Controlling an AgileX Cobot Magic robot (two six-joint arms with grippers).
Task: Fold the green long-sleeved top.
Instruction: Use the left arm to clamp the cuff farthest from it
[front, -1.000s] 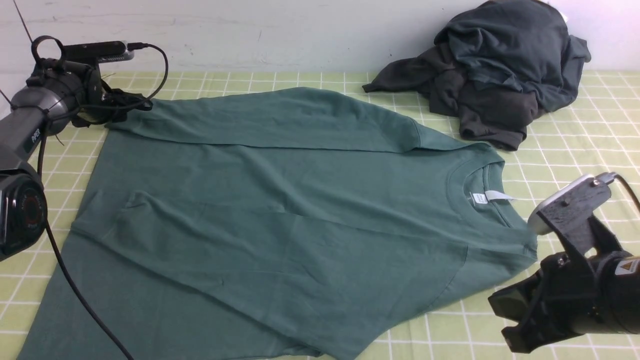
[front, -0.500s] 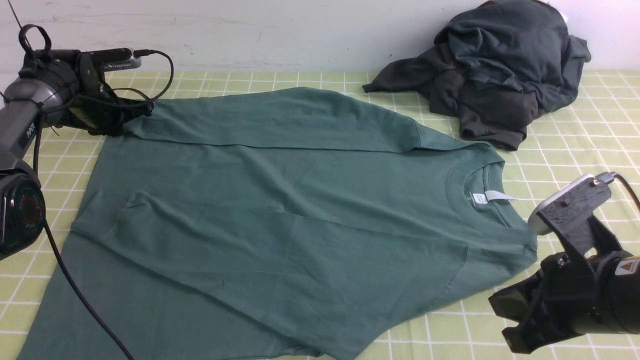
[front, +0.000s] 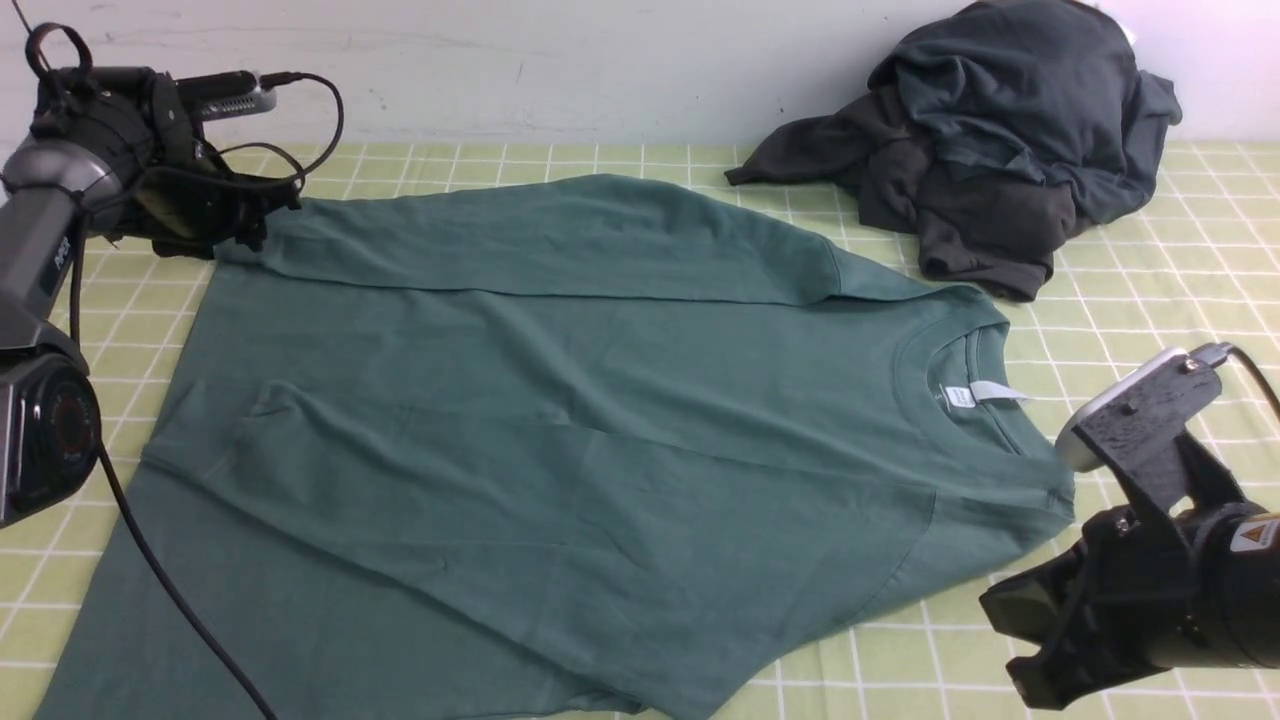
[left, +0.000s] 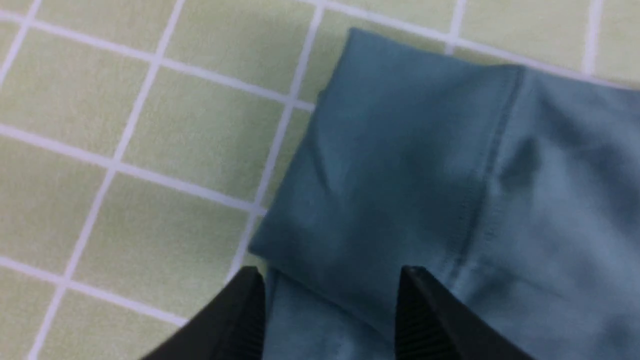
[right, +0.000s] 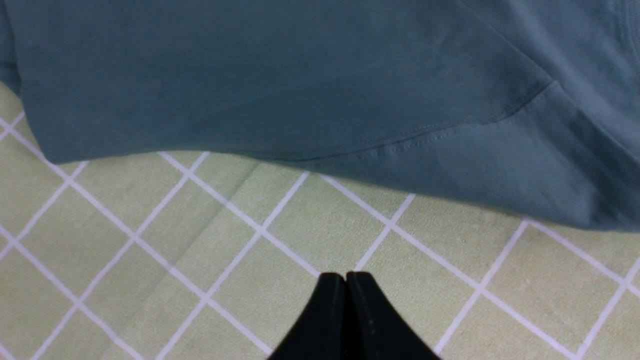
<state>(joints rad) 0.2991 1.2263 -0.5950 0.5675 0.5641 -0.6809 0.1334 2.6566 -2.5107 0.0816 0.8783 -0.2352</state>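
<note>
Here: hovers left gripper (left: 330, 295), spread apart, over sleeve cuff (left: 400, 150) of green long-sleeved top (front: 560, 400); holds right gripper (right: 345, 282) pinched together above checked tablecloth (right: 150, 260), just beside top.

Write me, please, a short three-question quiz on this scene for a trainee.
1. True or false: the right jaws are shut on the top.
2. The left jaws stand over: A the collar, B a cuff, C the dark pile.
3. Fill in: the label at the neck is ___ in colour.
Key: 1 false, they are shut on nothing, over the bare cloth; 2 B; 3 white.
</note>
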